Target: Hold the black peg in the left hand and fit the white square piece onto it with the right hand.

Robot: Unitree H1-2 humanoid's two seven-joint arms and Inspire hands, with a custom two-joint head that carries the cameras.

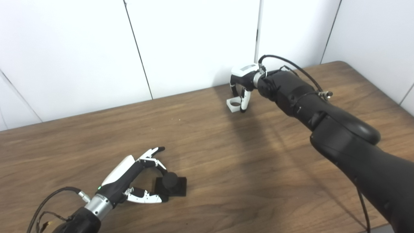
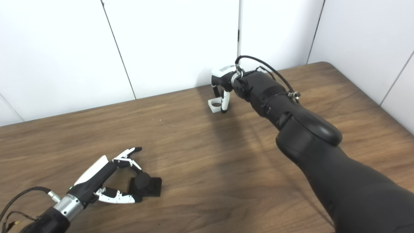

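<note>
The black peg (image 1: 170,185) is seen standing on its flat square base on the table (image 1: 226,168), down at about seven o'clock in the view. The left hand (image 1: 136,179) is spread wide around it, fingers above and thumb below the base, with nothing yet gripped; contact at the thumb tip cannot be confirmed.

Far off at about one o'clock, near the back edge, the white square piece (image 1: 234,105) is lying flat with its round hole facing up. The right hand (image 1: 243,84) is arched over it, fingertips pointed down just beside its right edge. Whether the piece is actually pinched cannot be told from either view; the fingers look partly curled.

Risks from here are judged as follows. If the left fingers are closed off-centre, the peg's base could be pushed across the wood or tipped over. At the far end, the low, light white piece could be nudged towards the wall rather than lifted, or picked up crooked. A tilted grasp on either part would later leave hole and peg misaligned, and jamming would be likely.
</note>
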